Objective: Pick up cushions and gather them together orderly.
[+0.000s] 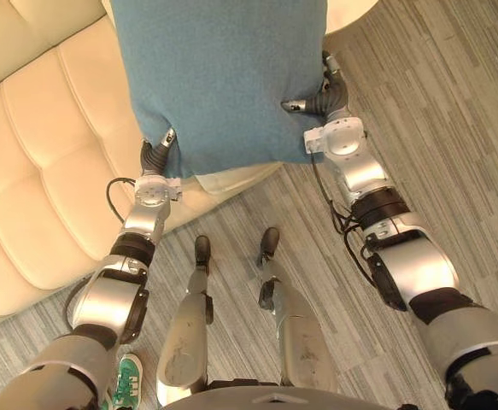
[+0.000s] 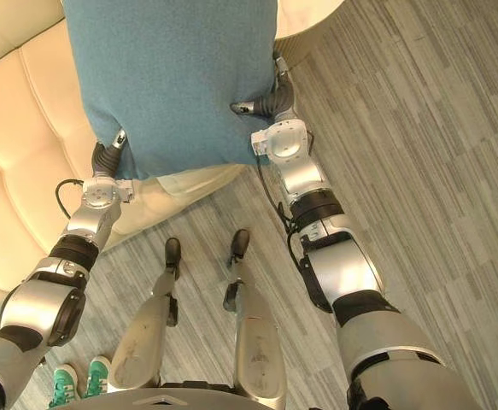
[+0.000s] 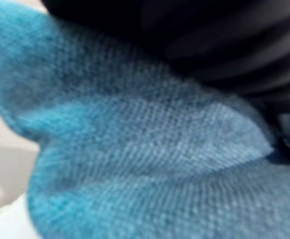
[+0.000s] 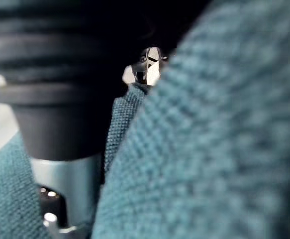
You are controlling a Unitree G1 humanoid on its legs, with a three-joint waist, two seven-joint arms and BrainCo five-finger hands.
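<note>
A large blue cushion (image 1: 219, 77) hangs upright in front of me, above the front edge of the cream sofa (image 1: 43, 171). My right hand (image 1: 321, 101) holds its right edge, the thumb curled onto the front face and the cloth (image 4: 224, 149) bunched round the hand. My left hand (image 1: 156, 155) is at the cushion's lower left corner, with the rest of it hidden behind the fabric (image 3: 135, 164). The sofa's front corner peeks out just below the blue one's bottom edge.
The tufted sofa runs along the left side. Grey striped floor (image 1: 454, 128) lies open to the right. A cream rounded piece of furniture (image 1: 351, 13) shows at the top right. A person's green shoes (image 2: 78, 382) stand at the lower left.
</note>
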